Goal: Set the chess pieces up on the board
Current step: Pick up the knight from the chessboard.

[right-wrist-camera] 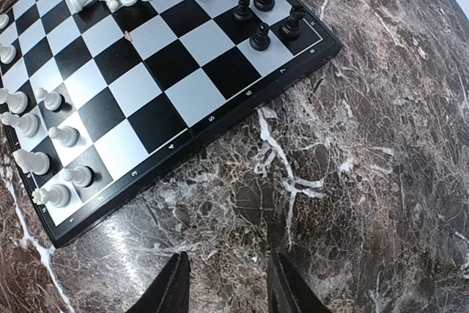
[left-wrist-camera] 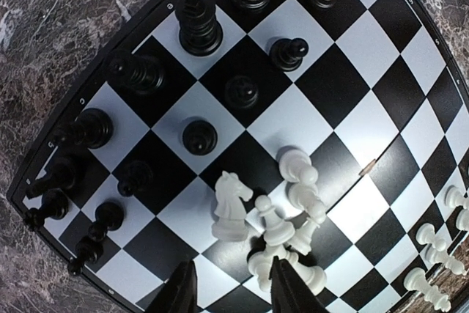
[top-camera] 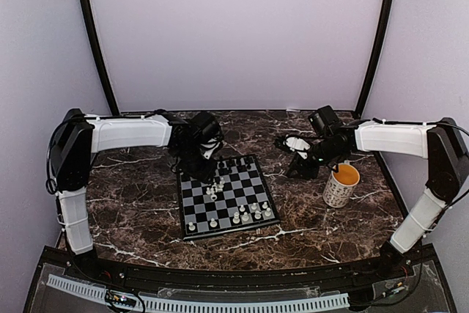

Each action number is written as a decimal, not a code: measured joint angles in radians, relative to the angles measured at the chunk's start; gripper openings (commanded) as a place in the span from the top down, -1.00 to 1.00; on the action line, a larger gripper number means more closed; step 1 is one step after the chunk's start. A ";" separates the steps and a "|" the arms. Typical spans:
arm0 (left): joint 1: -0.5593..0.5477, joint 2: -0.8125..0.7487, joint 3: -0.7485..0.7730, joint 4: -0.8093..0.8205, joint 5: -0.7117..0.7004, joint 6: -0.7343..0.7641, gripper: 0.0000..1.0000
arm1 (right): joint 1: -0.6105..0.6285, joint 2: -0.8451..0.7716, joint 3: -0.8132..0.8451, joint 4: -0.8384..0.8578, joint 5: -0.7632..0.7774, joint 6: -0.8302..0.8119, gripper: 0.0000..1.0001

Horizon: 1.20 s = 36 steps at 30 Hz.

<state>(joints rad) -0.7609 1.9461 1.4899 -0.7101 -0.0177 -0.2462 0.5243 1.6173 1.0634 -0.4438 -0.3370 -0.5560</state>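
The board (top-camera: 249, 203) lies mid-table. Black pieces (left-wrist-camera: 199, 26) stand along its far rows, several white pieces (top-camera: 245, 214) along its near rows. A pile of white pieces (left-wrist-camera: 289, 236), some fallen, lies near the board's middle beside a white knight (left-wrist-camera: 233, 207) lying on its side. My left gripper (left-wrist-camera: 233, 287) hangs open and empty over the board's far left part (top-camera: 209, 170), just short of the pile and knight. My right gripper (right-wrist-camera: 223, 284) is open and empty above bare marble right of the board (right-wrist-camera: 183, 97), also seen in the top view (top-camera: 297, 163).
A white patterned mug (top-camera: 341, 185) with an orange inside stands right of the board, close to the right arm. The marble table (top-camera: 132, 210) is walled in by pale panels and dark corner posts. A black rail runs along the near edge.
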 measured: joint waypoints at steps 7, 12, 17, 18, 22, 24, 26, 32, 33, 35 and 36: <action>0.006 0.045 0.032 -0.006 -0.001 0.021 0.25 | 0.000 0.000 -0.003 0.000 0.001 -0.008 0.25; 0.011 0.075 0.045 -0.015 -0.003 0.034 0.27 | 0.000 0.001 -0.003 0.000 0.000 -0.008 0.25; 0.018 0.098 0.059 -0.023 -0.003 0.052 0.30 | 0.000 0.002 -0.003 0.000 0.000 -0.008 0.25; 0.018 0.101 0.061 -0.023 -0.002 0.053 0.31 | 0.000 0.002 -0.003 0.000 0.000 -0.008 0.25; 0.021 0.109 0.065 -0.023 -0.001 0.063 0.35 | 0.000 0.003 -0.003 0.000 0.000 -0.008 0.25; 0.023 0.113 0.066 -0.021 0.000 0.065 0.37 | 0.000 0.005 -0.003 0.000 0.000 -0.008 0.25; 0.023 0.119 0.066 -0.021 0.001 0.069 0.40 | 0.000 0.008 -0.003 0.000 -0.001 -0.008 0.25; 0.023 0.119 0.066 -0.020 0.009 0.080 0.56 | 0.000 0.010 -0.003 0.000 -0.001 -0.009 0.25; 0.024 0.119 0.066 -0.020 0.011 0.082 0.57 | 0.000 0.010 -0.003 0.000 -0.001 -0.009 0.25; 0.025 0.119 0.066 -0.020 0.017 0.084 0.61 | 0.000 0.010 -0.003 0.000 -0.001 -0.009 0.25; 0.026 0.119 0.066 -0.020 0.019 0.085 0.64 | 0.000 0.010 -0.003 0.000 -0.001 -0.009 0.25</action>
<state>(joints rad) -0.7349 2.0655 1.5555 -0.7303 0.0013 -0.1612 0.5247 1.6276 1.0599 -0.4442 -0.3378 -0.5648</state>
